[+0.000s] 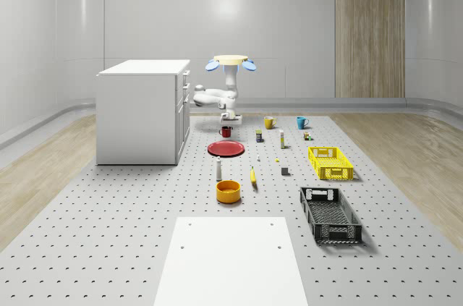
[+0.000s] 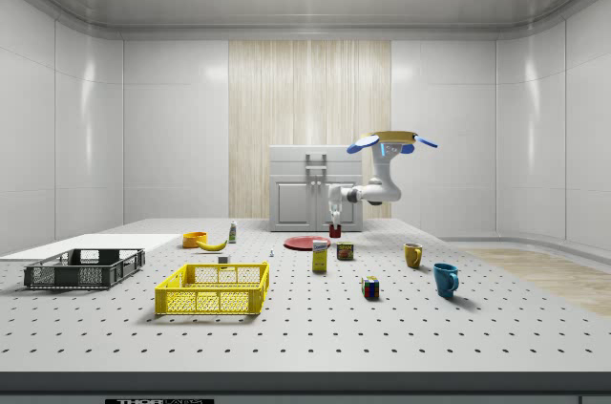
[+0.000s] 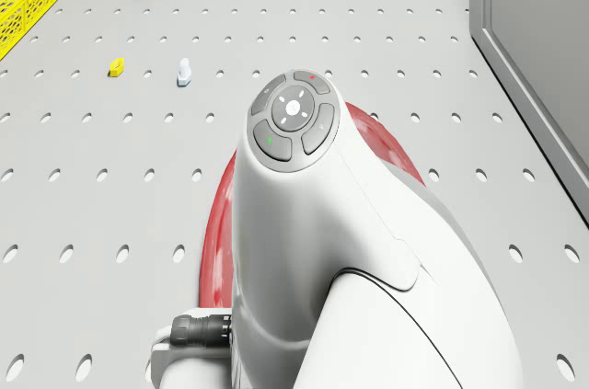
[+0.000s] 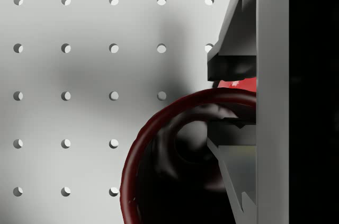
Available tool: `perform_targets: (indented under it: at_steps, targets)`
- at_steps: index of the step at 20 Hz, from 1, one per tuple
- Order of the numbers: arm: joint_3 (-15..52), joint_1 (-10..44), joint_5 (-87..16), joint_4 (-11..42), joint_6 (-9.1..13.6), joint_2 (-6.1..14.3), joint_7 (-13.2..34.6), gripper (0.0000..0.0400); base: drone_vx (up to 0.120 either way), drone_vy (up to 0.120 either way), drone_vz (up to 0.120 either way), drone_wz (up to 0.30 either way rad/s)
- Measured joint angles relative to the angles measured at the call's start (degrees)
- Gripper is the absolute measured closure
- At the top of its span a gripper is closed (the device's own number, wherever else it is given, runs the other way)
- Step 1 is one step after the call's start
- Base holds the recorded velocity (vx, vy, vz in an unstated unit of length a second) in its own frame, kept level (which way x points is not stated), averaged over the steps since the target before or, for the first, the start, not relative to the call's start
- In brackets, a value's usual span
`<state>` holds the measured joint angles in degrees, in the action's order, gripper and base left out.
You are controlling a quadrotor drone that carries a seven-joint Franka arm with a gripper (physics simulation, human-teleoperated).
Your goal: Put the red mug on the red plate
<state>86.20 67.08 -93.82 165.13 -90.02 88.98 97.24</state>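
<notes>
The red mug [image 1: 226,132] is close behind the red plate [image 1: 226,148], on the side away from the whole-scene camera and next to the white cabinet. My gripper [image 1: 228,119] points straight down onto it. In the wrist view my gripper [image 4: 233,99] is shut on the mug [image 4: 153,128], with one finger inside the rim and one outside. I cannot tell whether the mug touches the floor. The drone [image 1: 230,62] hovers higher up, to the right of the mug in the side view. In the side view the mug [image 2: 335,229] hangs under the gripper [image 2: 335,213], right of the plate [image 2: 307,244]. The plate [image 3: 216,242] peeks from under the arm.
A white cabinet [image 1: 141,114] stands at the whole-scene view's left of the mug. Yellow mug [image 1: 269,123], blue mug [image 1: 302,123] and small cans sit to the right. Nearer the camera are a white bottle [image 1: 218,168], banana [image 1: 253,176], orange bowl [image 1: 228,191], yellow crate [image 1: 330,163] and black crate [image 1: 330,213].
</notes>
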Motion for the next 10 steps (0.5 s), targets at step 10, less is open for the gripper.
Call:
perform_targets:
  at_steps: [10]
  targets:
    - [0.11, 0.05, 0.31, -0.01, -0.76, 0.81, 0.04, 0.03, 0.12, -0.028, 0.0, 0.0]
